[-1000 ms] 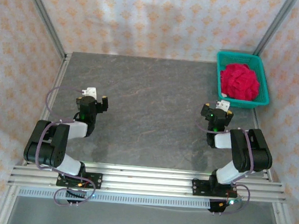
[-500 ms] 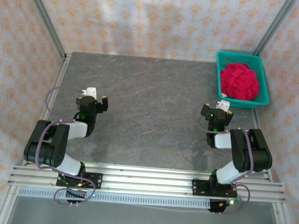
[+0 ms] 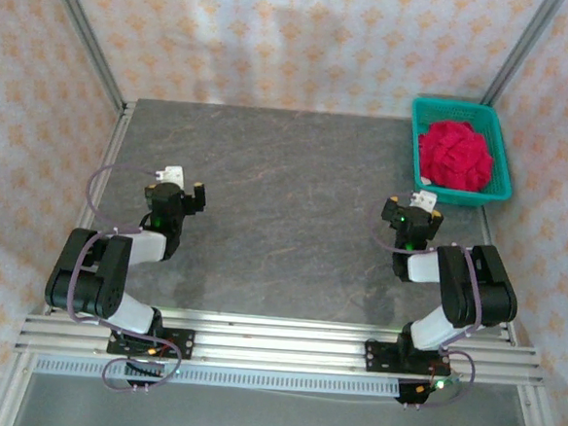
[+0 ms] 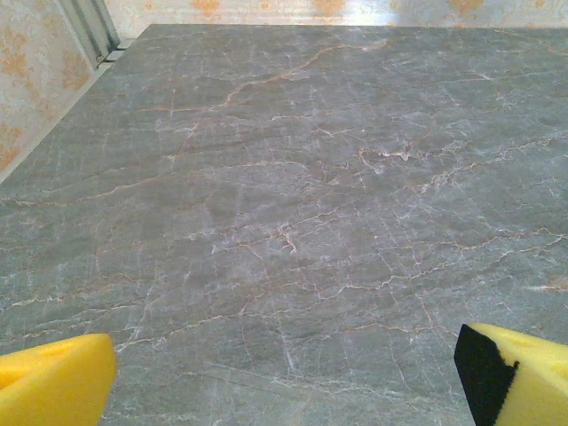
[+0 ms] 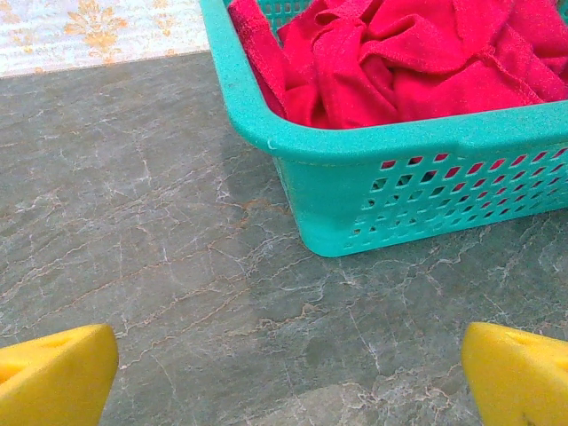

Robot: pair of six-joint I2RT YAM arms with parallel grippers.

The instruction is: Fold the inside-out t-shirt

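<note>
The bright red t-shirt (image 3: 456,155) lies bunched up inside a teal basket (image 3: 456,197) at the table's far right; in the right wrist view the t-shirt (image 5: 408,62) bulges above the basket's rim (image 5: 382,142). My right gripper (image 3: 413,209) rests just in front of that basket, open, its yellow pads (image 5: 53,373) wide apart over bare table. My left gripper (image 3: 176,188) sits over the left side of the table, also open, with nothing between its yellow pads (image 4: 53,377).
The grey marble tabletop (image 3: 285,194) spreads between the two arms. Metal frame posts (image 3: 82,33) and patterned walls close in the back and sides. An aluminium rail (image 3: 275,344) runs along the near edge.
</note>
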